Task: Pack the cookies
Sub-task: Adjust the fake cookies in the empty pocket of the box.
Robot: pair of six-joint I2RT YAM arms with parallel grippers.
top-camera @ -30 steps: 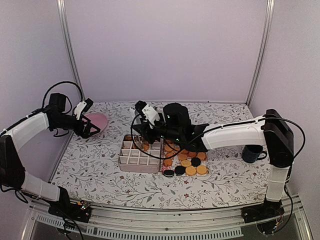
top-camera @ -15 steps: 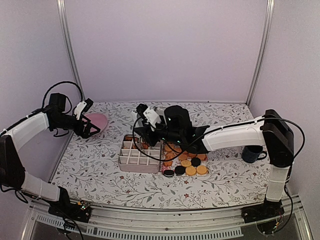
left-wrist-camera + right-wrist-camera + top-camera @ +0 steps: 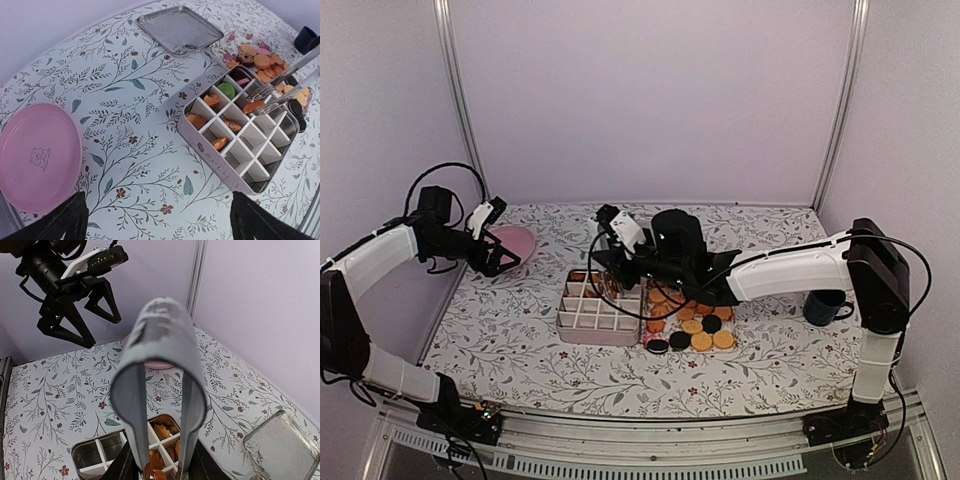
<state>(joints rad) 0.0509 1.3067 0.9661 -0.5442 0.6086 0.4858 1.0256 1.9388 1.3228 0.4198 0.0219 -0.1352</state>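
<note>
The left claw (image 3: 500,258) is held wide apart and nothing is gripped by it; it is hung above the plate (image 3: 37,155) at the table's left edge. The right claw (image 3: 615,265) is clamped on the tongs (image 3: 160,340), whose looped end is seen close to the wrist camera and whose tips are lowered into a far cell of the tray (image 3: 215,160). An orange cookie is seen at those tips, though whether it is pinched cannot be told.

The cookies (image 3: 695,325) are found in two places. Some are lodged in the tray's far cells: several orange, one green, one pink. The near cells are left bare. The rest are spread flat on the table just right of the tray, mostly golden-orange, with a few black ones at the near side and pink ones at the far side.

A metal lid (image 3: 180,30) is laid flat beyond the tray. A dark mug (image 3: 825,307) is stood at the far right, near the right arm. The table (image 3: 520,360) is covered by a white cloth printed with leafy sprigs, and it is enclosed by pale lilac walls with two metal posts.
</note>
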